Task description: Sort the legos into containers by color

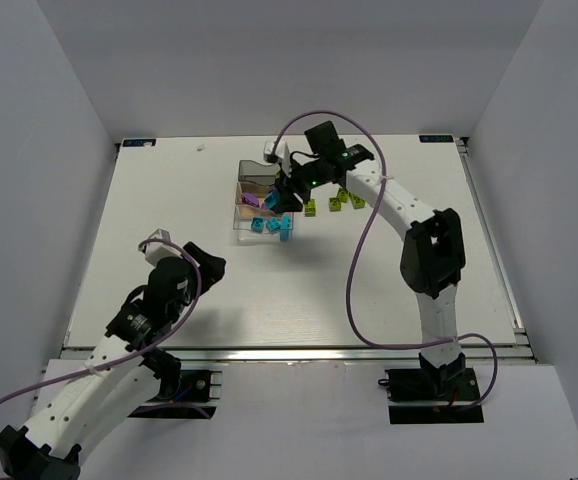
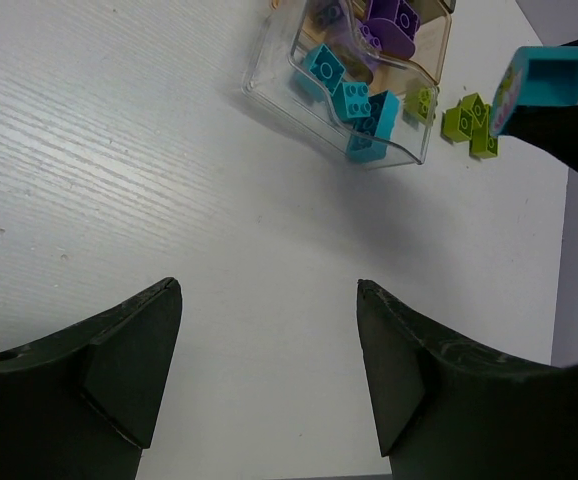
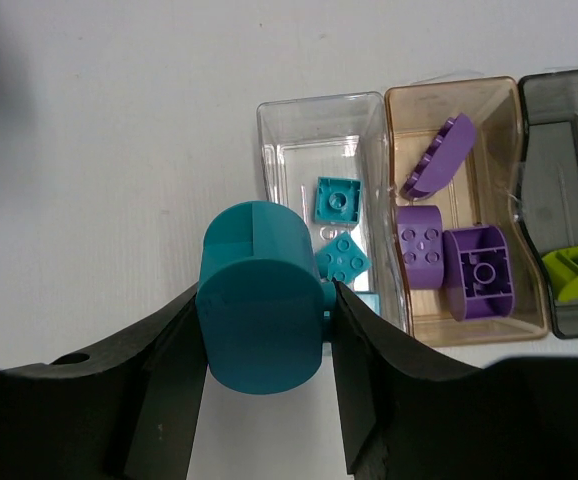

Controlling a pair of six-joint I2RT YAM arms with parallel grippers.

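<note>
My right gripper [image 3: 267, 345] is shut on a rounded cyan lego [image 3: 259, 300] and holds it above the table at the near end of the clear bin [image 3: 274, 150]. The clear bin holds cyan bricks [image 3: 337, 199]. The amber bin [image 3: 399, 110] holds purple bricks [image 3: 421, 245]. The smoky grey bin [image 3: 559, 100] holds a lime brick [image 3: 577, 272]. In the top view the right gripper [image 1: 285, 196] hovers by the bins [image 1: 239, 205], and several lime legos [image 1: 335, 203] lie on the table to their right. My left gripper [image 2: 267, 290] is open and empty, well short of the bins.
White walls enclose the table on three sides. The right arm's purple cable [image 1: 354, 260] loops over the table's middle right. The left arm [image 1: 149, 310] sits at the near left. The held cyan lego also shows in the left wrist view [image 2: 544, 85].
</note>
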